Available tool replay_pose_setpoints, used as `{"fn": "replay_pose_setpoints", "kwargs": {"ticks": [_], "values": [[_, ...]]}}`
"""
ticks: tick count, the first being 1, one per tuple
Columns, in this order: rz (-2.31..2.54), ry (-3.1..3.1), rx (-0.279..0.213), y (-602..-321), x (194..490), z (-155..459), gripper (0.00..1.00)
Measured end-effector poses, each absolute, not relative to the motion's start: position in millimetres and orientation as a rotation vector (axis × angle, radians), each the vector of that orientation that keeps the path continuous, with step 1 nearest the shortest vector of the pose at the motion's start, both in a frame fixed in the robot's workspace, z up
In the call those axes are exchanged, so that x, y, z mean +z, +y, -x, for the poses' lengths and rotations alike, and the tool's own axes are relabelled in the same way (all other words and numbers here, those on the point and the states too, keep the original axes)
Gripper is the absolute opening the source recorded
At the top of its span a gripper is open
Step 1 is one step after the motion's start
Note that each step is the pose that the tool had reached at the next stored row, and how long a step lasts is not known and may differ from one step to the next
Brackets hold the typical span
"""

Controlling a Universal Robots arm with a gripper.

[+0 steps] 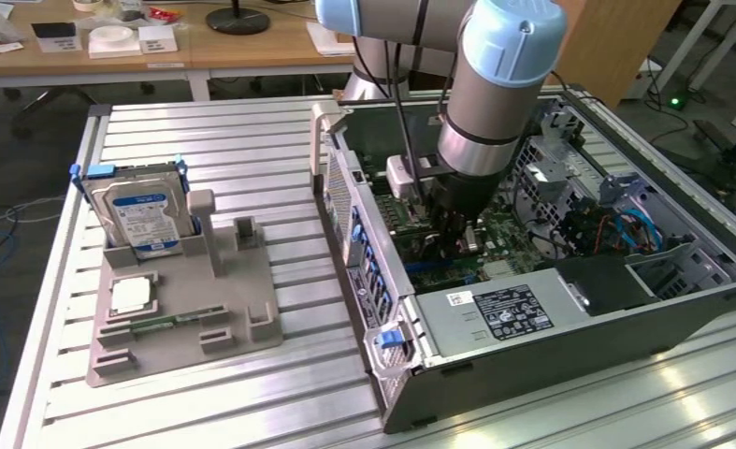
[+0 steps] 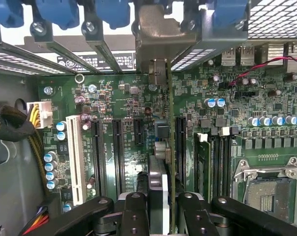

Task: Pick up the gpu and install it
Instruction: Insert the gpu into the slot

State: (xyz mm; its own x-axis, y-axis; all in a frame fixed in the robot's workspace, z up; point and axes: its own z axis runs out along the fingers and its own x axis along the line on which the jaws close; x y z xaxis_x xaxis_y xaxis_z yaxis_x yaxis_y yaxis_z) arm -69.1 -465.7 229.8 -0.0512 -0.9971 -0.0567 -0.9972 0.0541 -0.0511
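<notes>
The arm reaches down into the open computer case [image 1: 555,309], which lies on its side on the slatted metal table [image 1: 218,140], towards the exterior view's right. The gripper [image 2: 159,209] is low inside the case, just above the green motherboard [image 2: 236,128].

The gripper is clenched on the gpu [image 2: 160,147]. In the wrist view its two black fingers [image 2: 133,211] press on either side of the card, which is seen edge-on: a thin green circuit board with a dark, thicker body on one face and a silver metal bracket [image 2: 158,29] at its far end. The bracket sits up against the row of rear slot openings in the case, between the blue clips [image 2: 114,12]. The card runs upright along the line of the long black expansion slots [image 2: 118,152] on the motherboard; whether its edge is seated in a slot cannot be told from the pictures.

On the exterior view's left, well apart from the case, a grey holder [image 1: 180,309] stands on the table. A silver hard drive [image 1: 143,215] with a blue-and-white label stands upright in its far end, and a small square chip [image 1: 131,295] lies flat nearer the front, with a narrow green memory stick [image 1: 162,325] just beside it.
</notes>
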Motion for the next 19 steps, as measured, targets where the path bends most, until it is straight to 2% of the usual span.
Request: {"fn": "replay_pose_setpoints", "kwargs": {"ticks": [19], "values": [[2.110, 2.224, 0.003, -463.4, 228.4, 70.6, 0.28]]}}
